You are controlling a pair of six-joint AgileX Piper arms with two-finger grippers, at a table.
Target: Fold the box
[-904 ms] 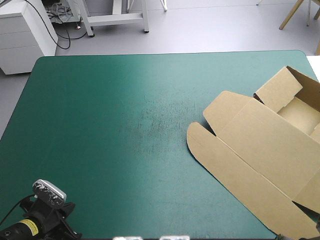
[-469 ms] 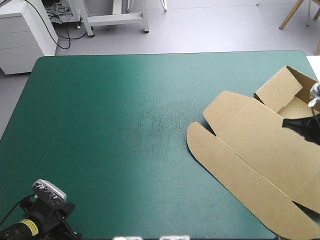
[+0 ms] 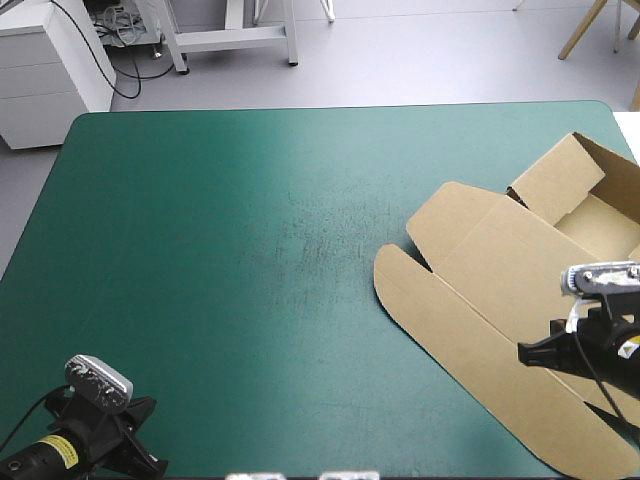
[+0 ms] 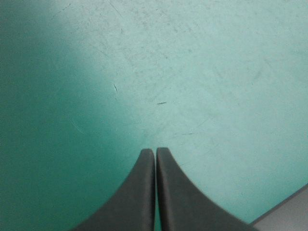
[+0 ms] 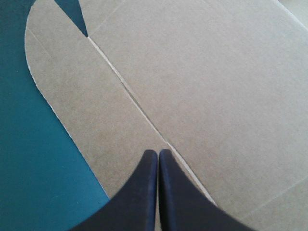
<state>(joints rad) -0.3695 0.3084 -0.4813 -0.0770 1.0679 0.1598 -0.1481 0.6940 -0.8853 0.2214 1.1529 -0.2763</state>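
The brown box (image 3: pixel 500 260) lies at about three to four o'clock on the teal-green surface (image 3: pixel 230 250), opened out. Its tray (image 3: pixel 560 172) stands with walls raised toward two o'clock, close to the surface's right edge. Its lid (image 3: pixel 530 290) stretches flat from the tray toward seven o'clock and ends in a long tuck flap (image 3: pixel 440 315) with rounded corners. The right gripper (image 3: pixel 523 352) is over the near part of the lid at about four o'clock, pointing toward nine o'clock. In the right wrist view this gripper (image 5: pixel 158 153) is closed and empty, its two black fingers (image 5: pixel 139 197) pressed together into one pointed arch. The tip sits over the crease (image 5: pixel 125 91) between the lid's broad panel and the tuck flap (image 5: pixel 72 96); whether it touches the board cannot be told. Ahead of the gripper a narrow notch (image 5: pixel 74 12) is cut where flap and panel meet, and the teal-green cover shows through it. Beside the flap's curved edge the bare surface (image 5: pixel 29 168) is visible. The left gripper (image 3: pixel 150 462) is well apart from the box, at about seven o'clock near the surface's near left corner. In the left wrist view it (image 4: pixel 155 151) is likewise closed and empty, the fingers (image 4: pixel 134 197) meeting at the middle. It is over bare teal-green cover (image 4: pixel 202 62) marked with fine scratches (image 4: pixel 161 102), with the surface's edge just beside it.
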